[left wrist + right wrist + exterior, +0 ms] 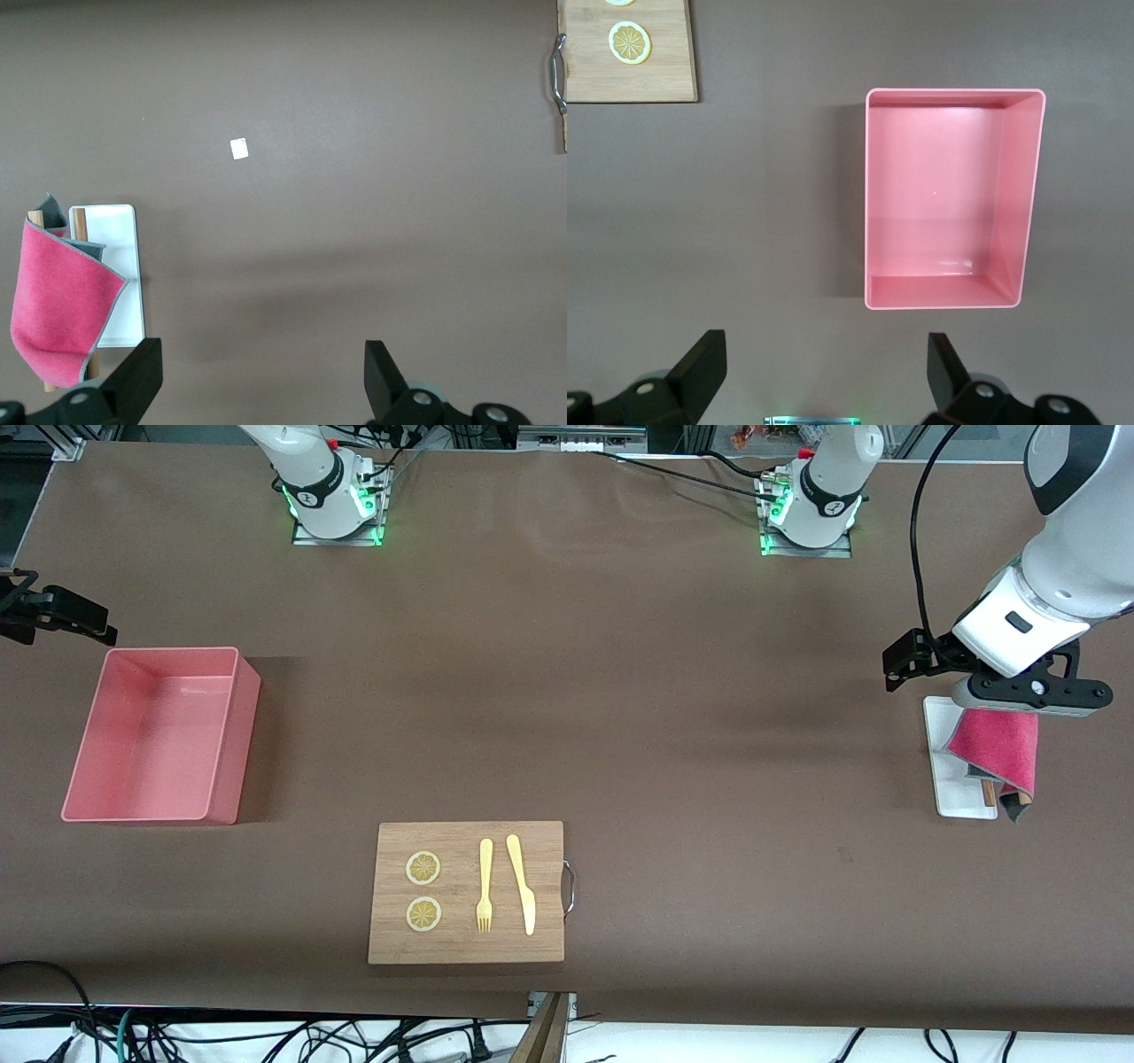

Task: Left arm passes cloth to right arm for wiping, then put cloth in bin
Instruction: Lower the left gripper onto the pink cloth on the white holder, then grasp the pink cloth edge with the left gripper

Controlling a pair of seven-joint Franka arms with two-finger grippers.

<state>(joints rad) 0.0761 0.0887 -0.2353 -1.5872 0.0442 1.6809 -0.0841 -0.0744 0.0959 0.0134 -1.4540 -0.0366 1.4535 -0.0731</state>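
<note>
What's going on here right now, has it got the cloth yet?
Not yet. The left claw hangs open beside the cloth, which lies draped over the tray at the left arm's end of the table, outside the claw's fingers. The right claw waits open by the bin, which has no cloth in it.

Lab: bolted robot bases, cables
</note>
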